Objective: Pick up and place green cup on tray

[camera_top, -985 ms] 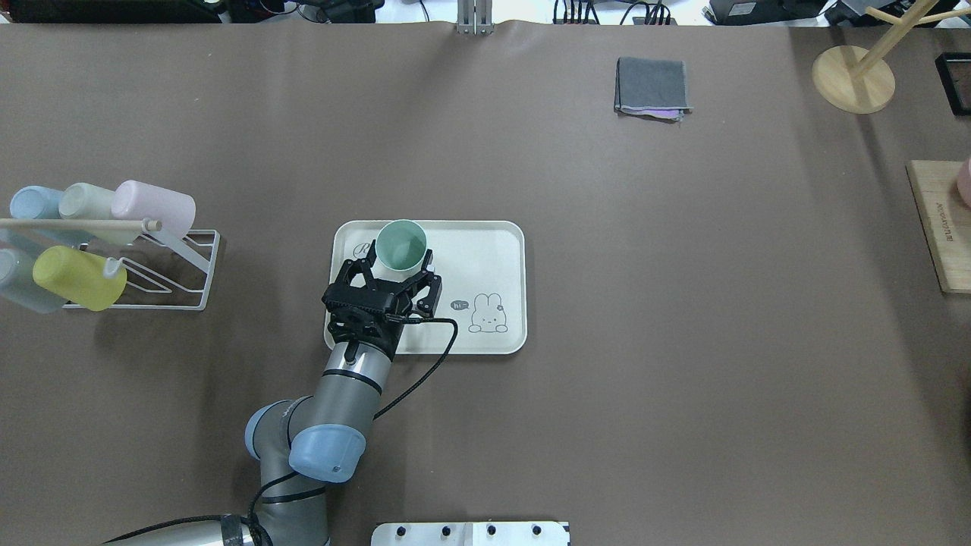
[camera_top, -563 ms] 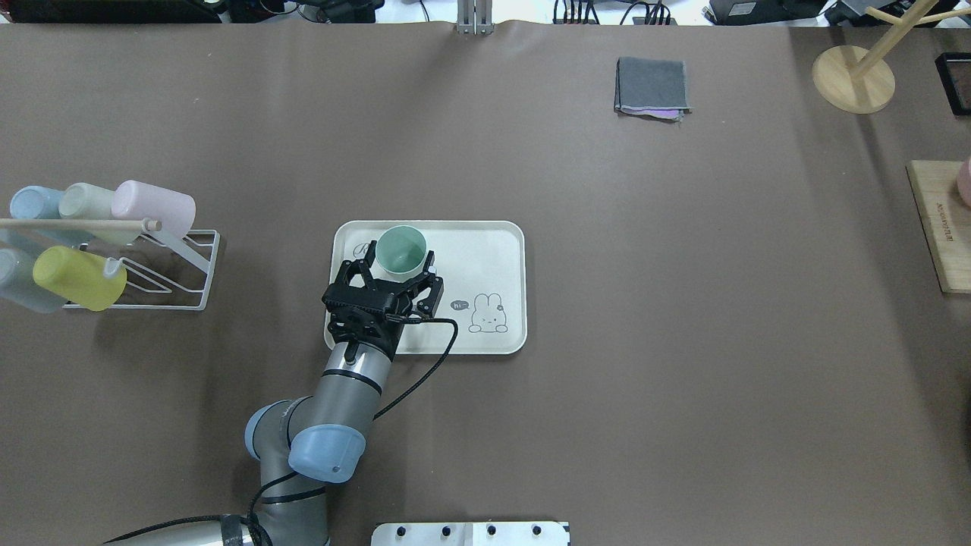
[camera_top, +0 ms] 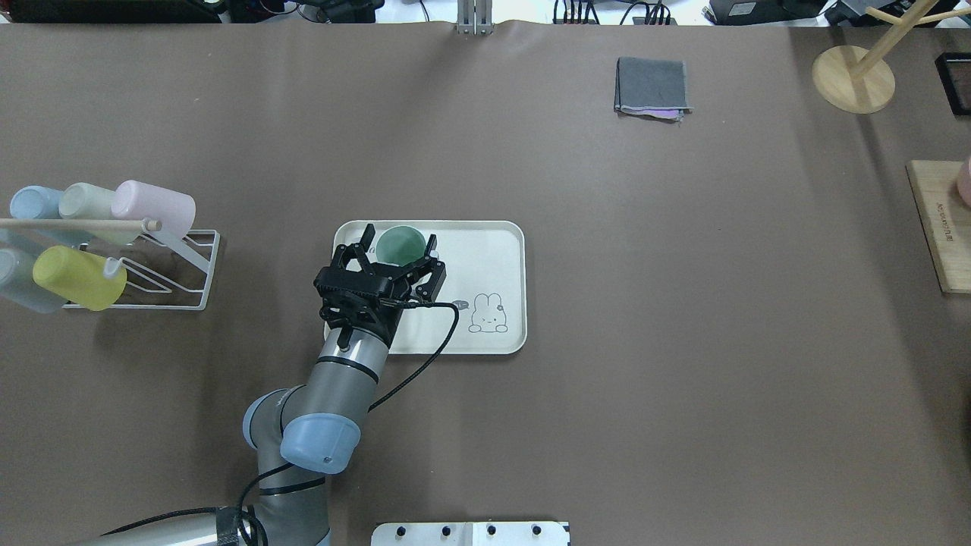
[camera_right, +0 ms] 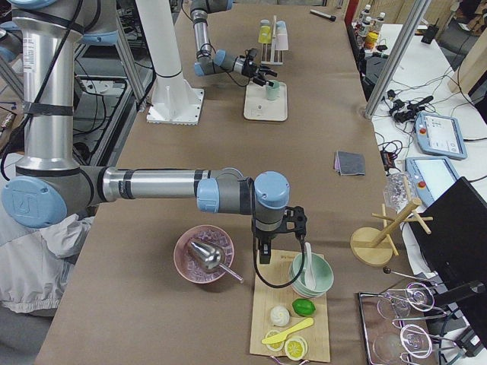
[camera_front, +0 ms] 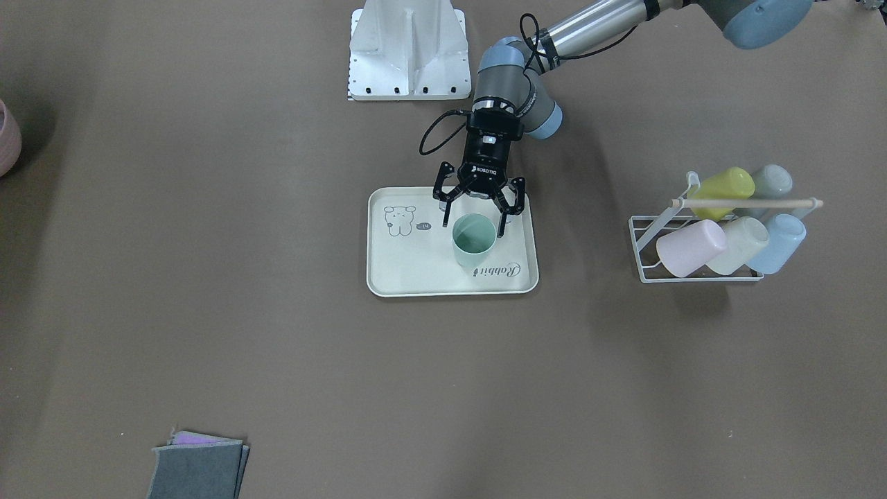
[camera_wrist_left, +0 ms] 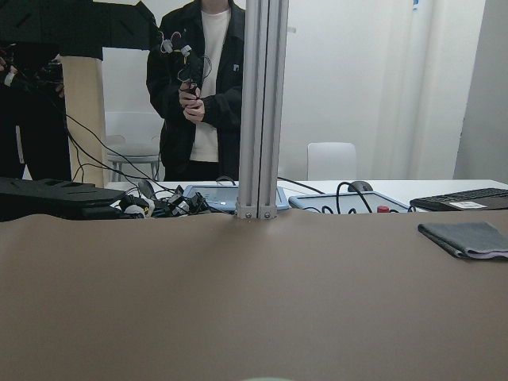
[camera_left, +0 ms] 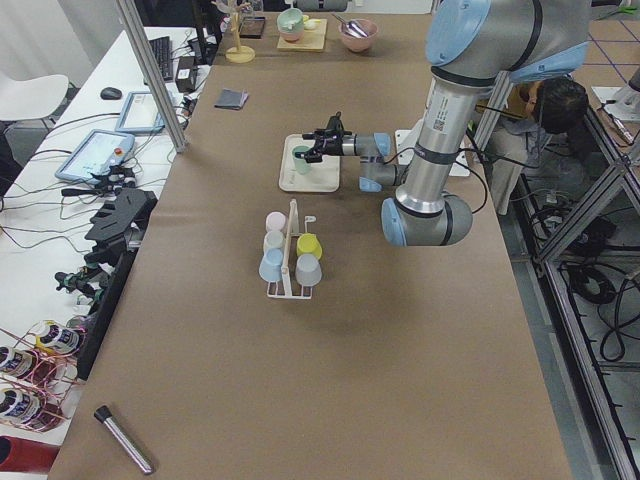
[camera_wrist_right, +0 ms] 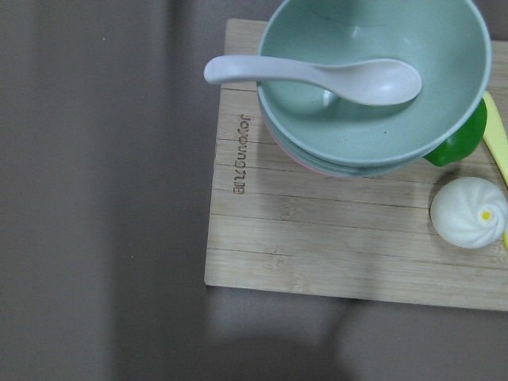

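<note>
Presently entered:

- Green cup (camera_top: 400, 244): set upright on the tray (camera_top: 485, 250), in the tray's upper-left corner in the overhead view, beside the "Rabbit" script. Placement is judged done, and release is taken as the step in hand.
- Left gripper (camera_top: 400, 235): held level and spread wide, one finger on each side of the cup. Gaps are shown in the front-facing view and nothing is gripped. The wide spread is judged to let the cup be cleared without tipping.
- Right gripper (camera_right: 262, 255): hung above a bamboo board (camera_wrist_right: 317, 238) on which stacked bowls (camera_wrist_right: 357, 119) and a spoon (camera_wrist_right: 317, 71) are carried. It is spread wide.
- Tabletop (camera_top: 683, 303): covered in matte brown sheet. A wire rack (camera_top: 182, 252) of pastel cups is found at the left edge and a folded grey cloth (camera_top: 652, 85) at the upper right.
- Room: an aluminium post (camera_wrist_left: 259, 103), cabled desks and a standing person (camera_wrist_left: 206, 87) are recorded beyond.
</note>
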